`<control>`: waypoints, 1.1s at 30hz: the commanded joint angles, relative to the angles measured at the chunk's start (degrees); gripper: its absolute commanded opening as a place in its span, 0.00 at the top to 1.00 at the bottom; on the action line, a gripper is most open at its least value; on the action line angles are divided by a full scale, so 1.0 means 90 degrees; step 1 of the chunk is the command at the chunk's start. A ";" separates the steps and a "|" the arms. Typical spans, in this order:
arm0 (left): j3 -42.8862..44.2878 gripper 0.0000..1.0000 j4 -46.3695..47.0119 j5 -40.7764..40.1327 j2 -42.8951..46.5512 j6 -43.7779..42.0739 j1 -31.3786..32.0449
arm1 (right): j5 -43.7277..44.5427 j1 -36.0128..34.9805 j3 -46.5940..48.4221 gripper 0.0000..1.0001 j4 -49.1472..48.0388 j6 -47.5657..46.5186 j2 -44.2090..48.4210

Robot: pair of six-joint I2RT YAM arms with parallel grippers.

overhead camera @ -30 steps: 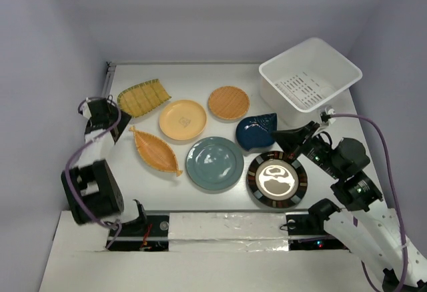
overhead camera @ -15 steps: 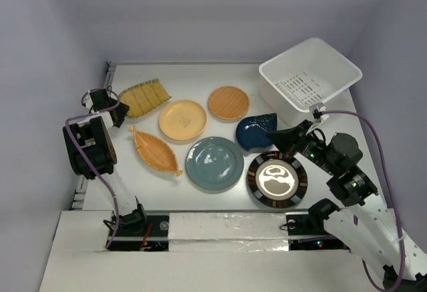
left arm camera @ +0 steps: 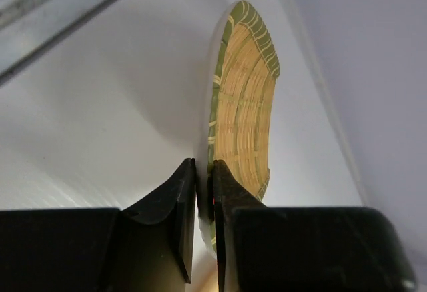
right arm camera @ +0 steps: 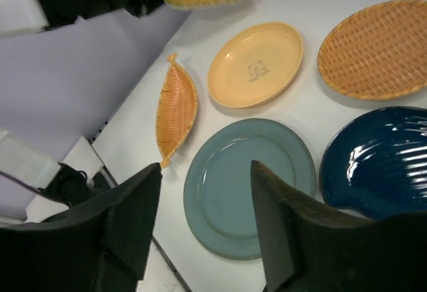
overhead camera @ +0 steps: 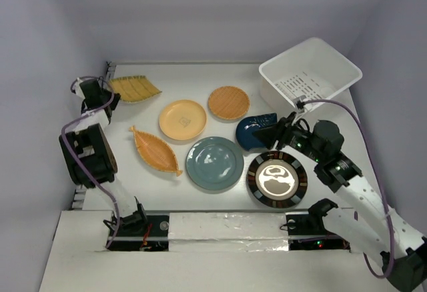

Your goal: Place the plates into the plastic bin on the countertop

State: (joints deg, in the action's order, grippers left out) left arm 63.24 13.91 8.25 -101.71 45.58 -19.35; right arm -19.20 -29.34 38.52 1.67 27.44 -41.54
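My left gripper (left arm camera: 203,172) is shut on the edge of the green-yellow ribbed plate (left arm camera: 243,105), which hangs tilted at the back left (overhead camera: 137,87). On the countertop (overhead camera: 200,79) lie the yellow round plate (overhead camera: 183,119), orange woven plate (overhead camera: 228,102), orange leaf plate (overhead camera: 155,150), grey-blue plate (overhead camera: 214,163), dark-blue leaf plate (overhead camera: 252,132) and black-rimmed plate (overhead camera: 277,179). My right gripper (right arm camera: 207,167) is open with nothing in it, above the dark-blue plate's right edge (overhead camera: 275,131). The white plastic bin (overhead camera: 275,94) stands at the back right.
A metal rail (overhead camera: 107,72) runs along the table's left edge, close to the left arm. Purple walls close in the back and both sides. The right arm's purple cable (overhead camera: 360,132) loops near the bin.
The left gripper has shut on the ribbed plate and drawn it up and back to the left. The right gripper has opened and moved left over the dark-blue plate.
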 commanded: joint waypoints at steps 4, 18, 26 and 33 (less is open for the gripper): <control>-0.0597 1.00 0.1071 0.0791 0.2617 0.0306 0.0187 | -0.0240 -0.0225 0.0504 0.13 -0.1697 0.0583 -0.1163; -0.3550 1.00 0.1618 0.2530 0.5450 0.0872 0.1720 | 0.0405 -0.0626 0.2418 0.00 -0.2120 0.0633 -0.3439; -0.3551 1.00 0.1608 0.3515 0.5891 0.0678 0.1896 | 0.0631 -0.0626 0.2165 0.00 -0.2090 0.0759 -0.3987; -0.4009 1.00 0.2926 0.4151 0.5413 0.1283 0.2404 | 0.0151 -0.0685 0.2360 0.02 -0.2373 0.0984 -0.4504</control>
State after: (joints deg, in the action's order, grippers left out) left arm 27.44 29.06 39.90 -52.93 53.76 1.41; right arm -15.68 -34.72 58.13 -15.03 35.11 -80.75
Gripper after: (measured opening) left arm 0.076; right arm 0.984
